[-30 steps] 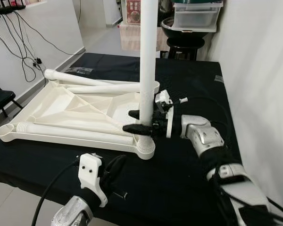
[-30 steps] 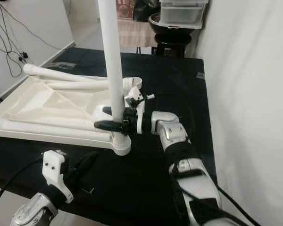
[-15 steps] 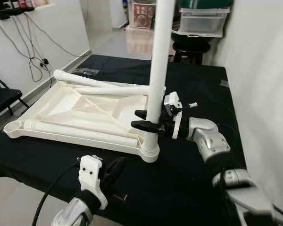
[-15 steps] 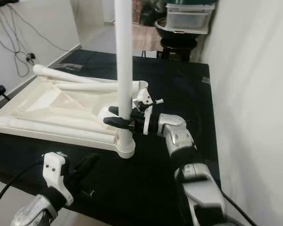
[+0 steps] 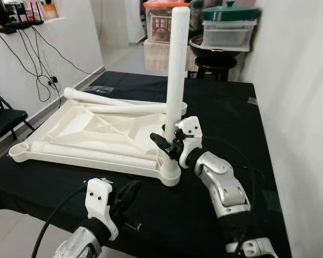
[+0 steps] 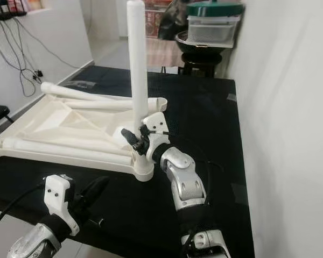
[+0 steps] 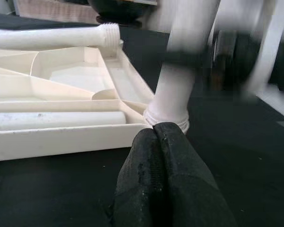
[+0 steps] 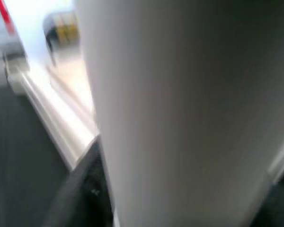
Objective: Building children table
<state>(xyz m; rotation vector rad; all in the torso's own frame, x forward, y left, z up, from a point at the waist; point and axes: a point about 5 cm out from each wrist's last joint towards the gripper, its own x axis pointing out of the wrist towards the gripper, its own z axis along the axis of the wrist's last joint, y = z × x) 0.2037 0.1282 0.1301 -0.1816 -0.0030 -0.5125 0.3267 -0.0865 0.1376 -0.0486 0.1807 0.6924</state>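
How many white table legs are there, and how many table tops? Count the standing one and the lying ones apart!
Standing leg, held by the right gripper: 1
Legs lying on the table top: 3, far, middle, near
Upside-down table top: 1
Total: 5 white parts

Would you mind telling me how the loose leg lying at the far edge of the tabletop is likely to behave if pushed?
The loose leg is a smooth round tube, so it would probably roll or slide off the upturned tabletop onto the black table. It looks like hollow white plastic, likely stiff and light. Its threaded end may catch slightly.
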